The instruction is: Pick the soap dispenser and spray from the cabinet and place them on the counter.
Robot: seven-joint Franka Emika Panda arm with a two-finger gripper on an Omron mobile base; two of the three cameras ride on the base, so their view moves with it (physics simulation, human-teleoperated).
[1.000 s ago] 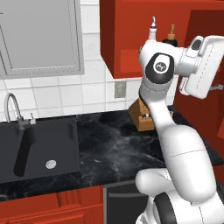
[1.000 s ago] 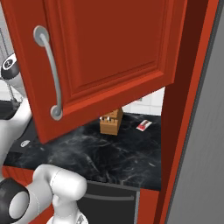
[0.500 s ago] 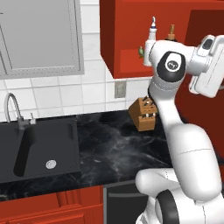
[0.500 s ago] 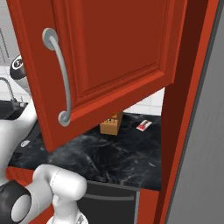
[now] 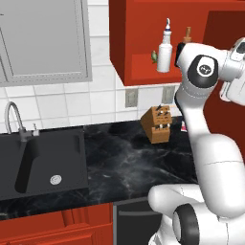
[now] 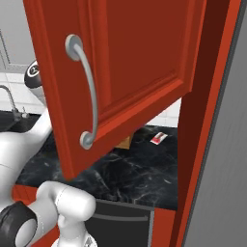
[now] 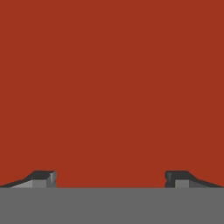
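The red wall cabinet (image 5: 139, 43) stands open. On its shelf the white spray (image 5: 164, 51) is upright, and right beside it the tan pump top of the soap dispenser (image 5: 188, 33) pokes up behind my arm, which hides its dark body. My hand reaches off the right edge of the left base view, to the right of both bottles. In the hand view my gripper (image 7: 110, 179) is open, with nothing between its fingertips (image 7: 43, 179), and faces a flat red surface close up. The black marble counter (image 5: 119, 158) lies below.
The open red cabinet door (image 6: 135, 62) with its silver handle (image 6: 87, 91) looms large in the right base view. A wooden knife block (image 5: 157, 123) stands on the counter under the cabinet. A black sink (image 5: 43, 162) with its faucet (image 5: 13, 119) is at the left. A small red-white item (image 6: 157, 139) lies near the wall.
My arm has risen and swung to the right, uncovering the spray in the left base view. The cabinet door has swung further across the right base view. The jaws stay open.
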